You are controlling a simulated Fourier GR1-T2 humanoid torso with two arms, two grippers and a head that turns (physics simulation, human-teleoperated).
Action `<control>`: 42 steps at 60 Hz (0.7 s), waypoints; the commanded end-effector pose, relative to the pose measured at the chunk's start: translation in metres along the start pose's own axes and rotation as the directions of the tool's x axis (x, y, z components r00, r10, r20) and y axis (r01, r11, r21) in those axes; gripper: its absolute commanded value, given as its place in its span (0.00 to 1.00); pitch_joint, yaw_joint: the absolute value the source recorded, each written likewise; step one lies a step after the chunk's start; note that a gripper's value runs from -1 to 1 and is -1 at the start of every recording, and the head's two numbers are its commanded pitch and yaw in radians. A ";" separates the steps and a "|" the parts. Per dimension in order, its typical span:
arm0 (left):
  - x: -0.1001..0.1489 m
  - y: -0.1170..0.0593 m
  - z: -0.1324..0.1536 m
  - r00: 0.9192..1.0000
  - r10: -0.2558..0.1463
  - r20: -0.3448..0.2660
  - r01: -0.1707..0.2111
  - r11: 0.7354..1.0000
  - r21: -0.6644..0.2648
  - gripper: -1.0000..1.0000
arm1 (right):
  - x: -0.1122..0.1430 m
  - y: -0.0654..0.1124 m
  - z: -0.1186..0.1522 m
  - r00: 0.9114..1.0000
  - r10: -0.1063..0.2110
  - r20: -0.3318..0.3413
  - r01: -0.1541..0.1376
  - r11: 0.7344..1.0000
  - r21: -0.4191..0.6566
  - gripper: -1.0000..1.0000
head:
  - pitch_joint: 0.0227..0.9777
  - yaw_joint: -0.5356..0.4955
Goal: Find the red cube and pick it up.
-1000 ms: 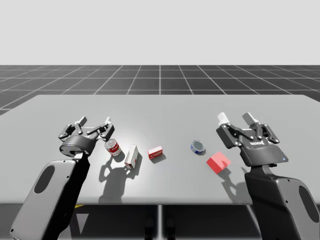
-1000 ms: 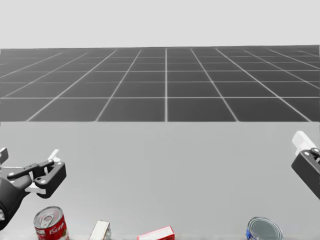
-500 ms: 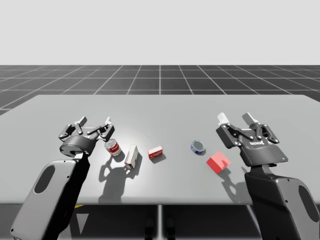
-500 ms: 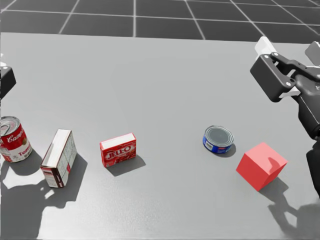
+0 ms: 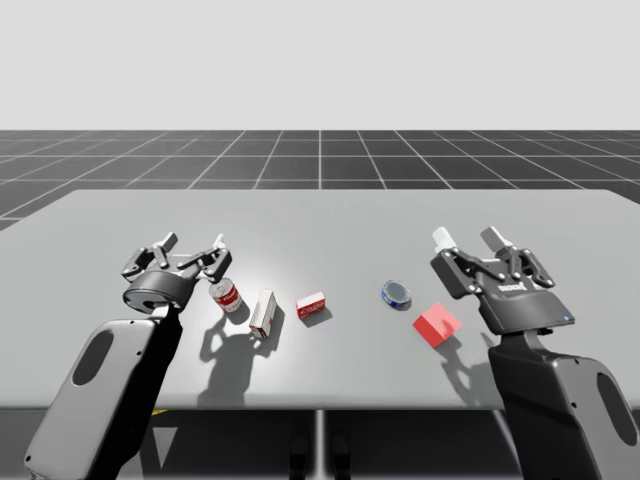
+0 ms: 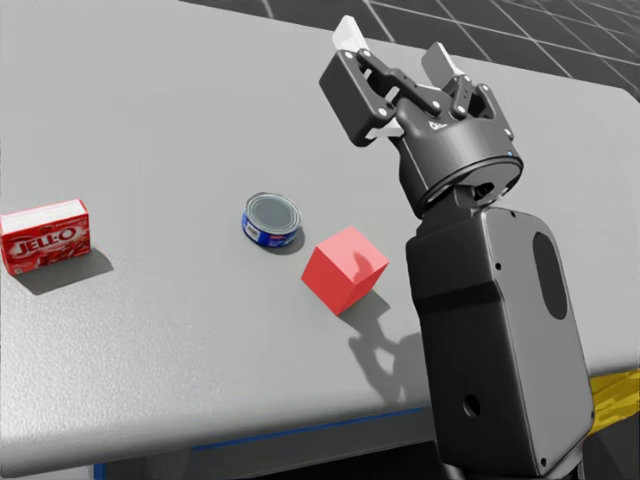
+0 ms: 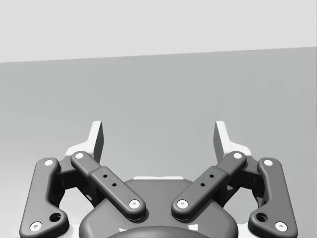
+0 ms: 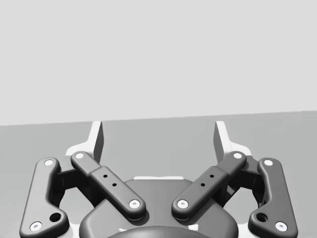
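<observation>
Head turn, down and rightward: red cube [image 6: 345,269] now central, resting on bench [image 6: 150,110] just beside blue tin [image 6: 272,219]; right gripper [image 6: 395,45] near that tin, left gripper [image 5: 190,243] well apart from it, fingers [image 8: 96,141] of both released and empty; finding judged done, grasp outstanding.

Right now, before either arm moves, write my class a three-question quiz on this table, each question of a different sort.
1. True or false: the right gripper is shut on the red cube.
2. Which thing lies nearest the red cube? A: red-and-white can. B: short blue can. C: red box.
3. Fill in: the left gripper has its fingers ____.
Key: 1 false, its fingers are open and clear of the cube; 2 B; 3 open.
</observation>
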 end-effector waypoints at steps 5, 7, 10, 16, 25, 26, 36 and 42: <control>0.000 -0.001 0.001 1.000 0.003 -0.004 -0.004 1.000 -0.002 0.00 | 0.014 0.007 0.017 0.996 -0.065 -0.055 0.069 0.996 0.064 0.00 | 0.88 0.12; 0.000 -0.001 0.001 1.000 0.004 -0.004 -0.004 1.000 -0.003 0.00 | 0.017 0.007 0.021 0.997 -0.063 -0.054 0.067 0.995 0.080 0.00 | 0.88 0.12; 0.000 -0.001 0.001 1.000 0.004 -0.005 -0.004 1.000 -0.004 0.00 | 0.024 0.005 0.031 0.996 -0.062 -0.069 0.068 0.993 0.093 0.00 | 0.88 0.11; 0.000 -0.001 0.001 1.000 0.004 -0.006 -0.004 1.000 -0.005 0.00 | 0.030 0.001 0.052 0.997 -0.024 -0.073 0.032 0.995 0.099 0.00 | 0.88 0.10; 0.000 -0.002 0.001 1.000 0.005 -0.008 -0.005 1.000 -0.008 0.00 | 0.023 -0.011 0.088 0.991 -0.010 -0.135 0.032 0.986 0.165 0.00 | 0.88 0.09; 0.000 -0.002 0.001 1.000 0.005 -0.008 -0.005 1.000 -0.009 0.00 | 0.022 -0.012 0.090 0.990 -0.005 -0.138 0.029 0.985 0.170 0.00 | 0.88 0.09; -0.001 -0.004 0.000 1.000 0.003 -0.012 -0.003 1.000 -0.013 0.00 | -0.003 -0.026 0.126 0.974 0.131 -0.185 -0.080 0.962 0.260 0.00 | 0.88 0.08; -0.001 -0.004 0.000 1.000 0.001 -0.013 -0.002 1.000 -0.013 0.00 | -0.014 -0.032 0.141 0.962 0.151 -0.228 -0.085 0.957 0.276 0.00 | 0.88 0.08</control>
